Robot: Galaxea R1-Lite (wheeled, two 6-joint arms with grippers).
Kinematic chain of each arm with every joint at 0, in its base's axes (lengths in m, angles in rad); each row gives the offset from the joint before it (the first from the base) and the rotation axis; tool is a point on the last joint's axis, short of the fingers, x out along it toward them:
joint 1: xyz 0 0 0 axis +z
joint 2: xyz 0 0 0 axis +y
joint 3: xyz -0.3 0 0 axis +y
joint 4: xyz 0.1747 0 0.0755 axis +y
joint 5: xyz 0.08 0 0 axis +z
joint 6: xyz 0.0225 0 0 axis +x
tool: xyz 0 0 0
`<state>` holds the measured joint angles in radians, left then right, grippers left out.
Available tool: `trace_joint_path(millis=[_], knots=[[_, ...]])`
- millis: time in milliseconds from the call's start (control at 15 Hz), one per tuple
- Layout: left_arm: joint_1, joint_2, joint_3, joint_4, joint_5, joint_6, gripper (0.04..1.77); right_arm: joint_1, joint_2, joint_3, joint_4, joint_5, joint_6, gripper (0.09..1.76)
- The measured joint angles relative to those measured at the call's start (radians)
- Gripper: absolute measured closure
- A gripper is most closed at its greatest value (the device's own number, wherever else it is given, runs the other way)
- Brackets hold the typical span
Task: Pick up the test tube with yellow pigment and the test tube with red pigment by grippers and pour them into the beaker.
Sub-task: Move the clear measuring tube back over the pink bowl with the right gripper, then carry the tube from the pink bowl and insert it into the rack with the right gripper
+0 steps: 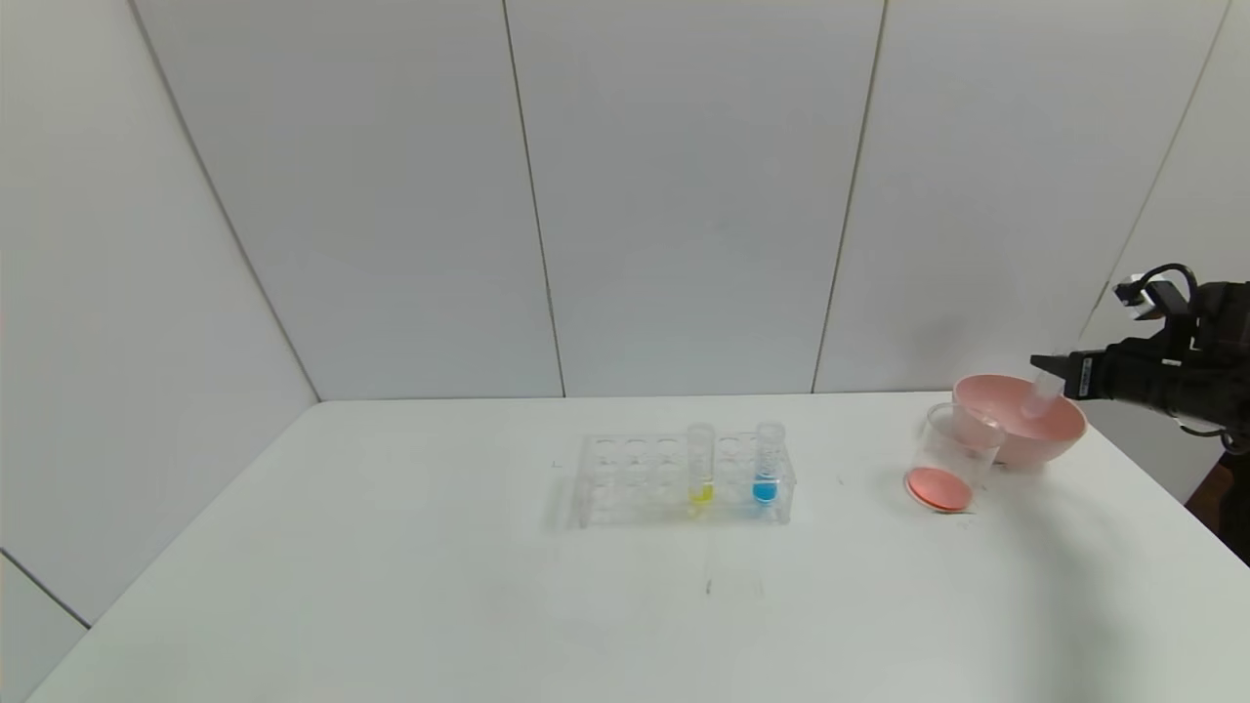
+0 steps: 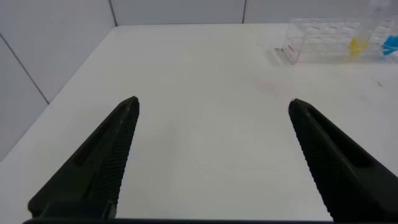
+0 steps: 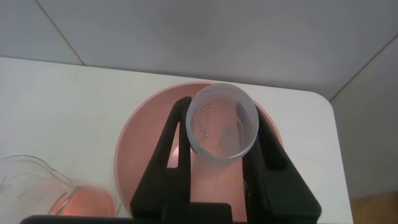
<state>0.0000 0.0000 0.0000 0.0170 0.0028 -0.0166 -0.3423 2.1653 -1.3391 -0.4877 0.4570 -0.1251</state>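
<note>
Yellow-pigment test tube [image 1: 700,461] stands upright in the clear tube rack [image 1: 625,478] near the middle of the bench [image 1: 391,586], with a blue-liquid tube [image 1: 769,459] two holes to its right in the same rack. In the left wrist view the left gripper [image 2: 211,155] has its fingers [image 2: 106,162] spread wide apart with only bare bench between them; the rack and the yellow tube lie well ahead of those fingertips and off to one side, untouched.

Well to the right of the rack stands the beaker [image 1: 952,457], with red-orange liquid pooled at its base. It sits just beside the pink bowl [image 1: 1020,418], on the bowl's near-left side.

Farthest right, the right gripper [image 1: 1050,376] hangs above the bowl, its fingers [image 3: 168,155] clamped on either side of a clear test tube [image 3: 222,121]. In the right wrist view the tube's open mouth faces the camera, pinched between the two fingers, and its inside looks empty of colour; the bowl lies directly beneath it and the beaker's rim shows off to the side, apart from the fingers. In the head view the held tube hangs tilted, with its lower end over the bowl's interior. Whether it touches the bowl cannot be told.
</note>
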Motion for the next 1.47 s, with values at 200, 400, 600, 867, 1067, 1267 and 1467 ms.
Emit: trace_joint_path(millis=[200, 400, 600, 867, 1067, 1267, 1467], knots=[[0.0, 0.0, 0.0, 0.0, 0.0, 0.0, 0.09, 0.001, 0.013, -0.008, -0.001, 0.001, 0.0, 1.32], [0.0, 0.0, 0.0, 0.0, 0.0, 0.0, 0.09, 0.0, 0.023, -0.011, -0.001, 0.003, 0.0, 1.15], [0.0, 0.0, 0.0, 0.0, 0.0, 0.0, 0.09, 0.004, 0.025, -0.012, -0.001, 0.0, -0.003, 0.83], [0.0, 0.0, 0.0, 0.0, 0.0, 0.0, 0.09, 0.01, 0.025, -0.002, -0.071, -0.015, -0.009, 0.55], [0.0, 0.0, 0.0, 0.0, 0.0, 0.0, 0.09, 0.011, 0.001, 0.015, -0.084, -0.019, -0.025, 0.42], [0.0, 0.0, 0.0, 0.0, 0.0, 0.0, 0.09, 0.025, -0.079, 0.044, -0.048, -0.053, -0.023, 0.33], [0.0, 0.0, 0.0, 0.0, 0.0, 0.0, 0.09, 0.076, -0.202, 0.148, -0.008, -0.12, 0.015, 0.27]])
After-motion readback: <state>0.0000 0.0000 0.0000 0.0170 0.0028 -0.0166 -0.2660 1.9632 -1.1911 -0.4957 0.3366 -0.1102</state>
